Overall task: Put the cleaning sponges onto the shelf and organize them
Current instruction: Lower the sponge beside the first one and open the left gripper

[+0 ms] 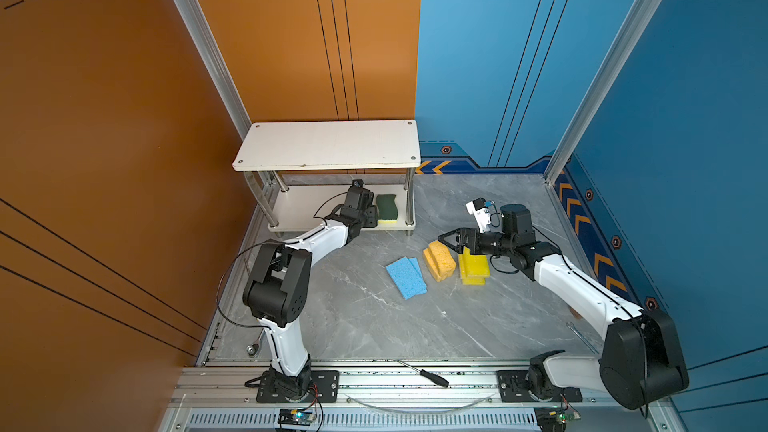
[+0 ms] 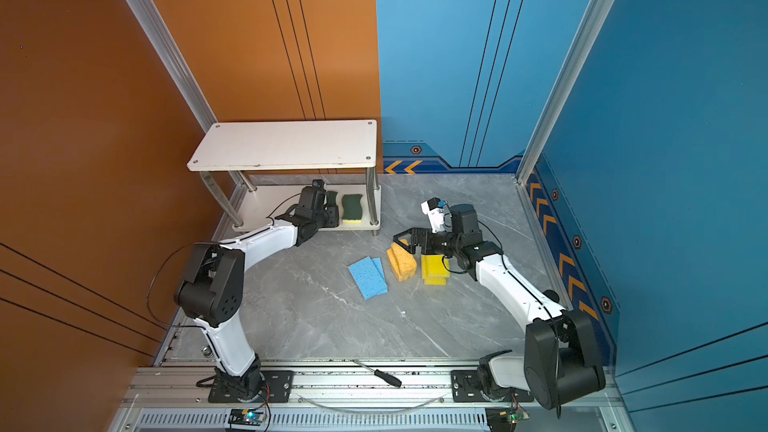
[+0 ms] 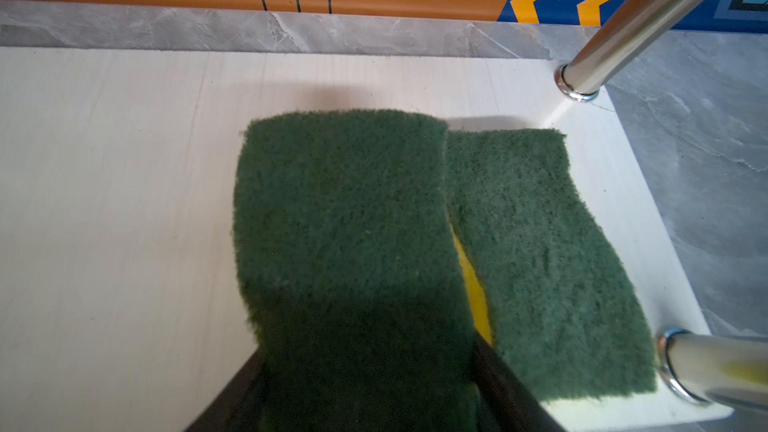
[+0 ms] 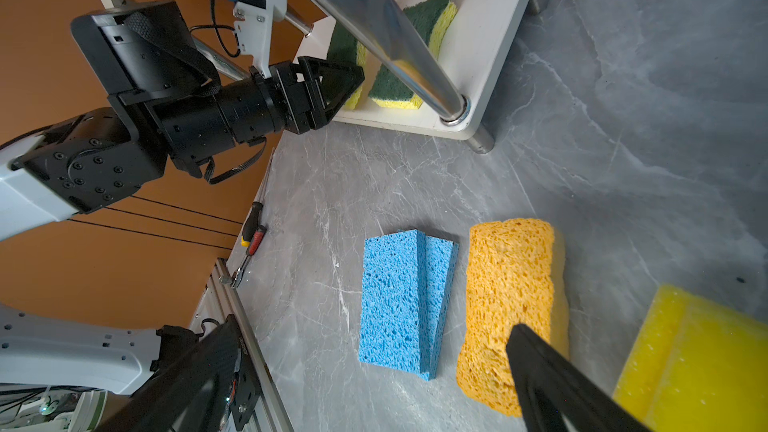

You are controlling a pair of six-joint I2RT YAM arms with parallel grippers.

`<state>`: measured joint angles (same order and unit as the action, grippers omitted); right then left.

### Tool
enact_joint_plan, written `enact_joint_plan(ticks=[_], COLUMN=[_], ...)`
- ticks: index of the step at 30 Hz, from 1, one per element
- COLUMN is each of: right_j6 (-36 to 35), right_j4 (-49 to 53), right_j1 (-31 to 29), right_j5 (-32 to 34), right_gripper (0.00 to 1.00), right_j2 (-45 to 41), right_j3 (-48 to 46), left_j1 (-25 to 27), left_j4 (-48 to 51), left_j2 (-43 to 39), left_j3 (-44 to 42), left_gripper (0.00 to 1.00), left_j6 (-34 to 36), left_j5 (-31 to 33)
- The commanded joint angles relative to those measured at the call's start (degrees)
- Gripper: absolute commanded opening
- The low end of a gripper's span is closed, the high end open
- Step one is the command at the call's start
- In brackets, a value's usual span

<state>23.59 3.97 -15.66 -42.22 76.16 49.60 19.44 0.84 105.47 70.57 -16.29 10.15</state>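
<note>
On the lower board (image 3: 124,201) of the shelf (image 1: 328,143) | left fingers (image 1: 372,216) are clamping a green-topped yellow sponge (image 3: 345,218) just beside its twin (image 3: 540,251) lying flat | right fingers (image 1: 442,237) are hanging spread wide over the orange sponges (image 1: 438,261) | blue pair (image 1: 405,278) and yellow stack (image 1: 473,270) are lying on the desk (image 1: 374,317).
</note>
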Motion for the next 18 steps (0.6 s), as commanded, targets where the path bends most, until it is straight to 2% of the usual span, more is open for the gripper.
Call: enact_joint_plan(ticks=[1,18], right_j6=[-1.53,-1.62], right_j4=[1.07,0.95], right_j1=[0.37,0.37], right_j5=[0.51,0.76], right_gripper=[1.0,1.0], right_j2=[-1.1,-1.63], right_j3=[0.98,0.03], left_j1=[-0.46,-1.42], left_j4=[0.65,1.28], left_j2=[1.58,3.78], left_j3=[1.66,2.75], left_gripper=[0.64,0.64], left_j6=[-0.27,-2.12], left_j5=[-1.56,-1.18])
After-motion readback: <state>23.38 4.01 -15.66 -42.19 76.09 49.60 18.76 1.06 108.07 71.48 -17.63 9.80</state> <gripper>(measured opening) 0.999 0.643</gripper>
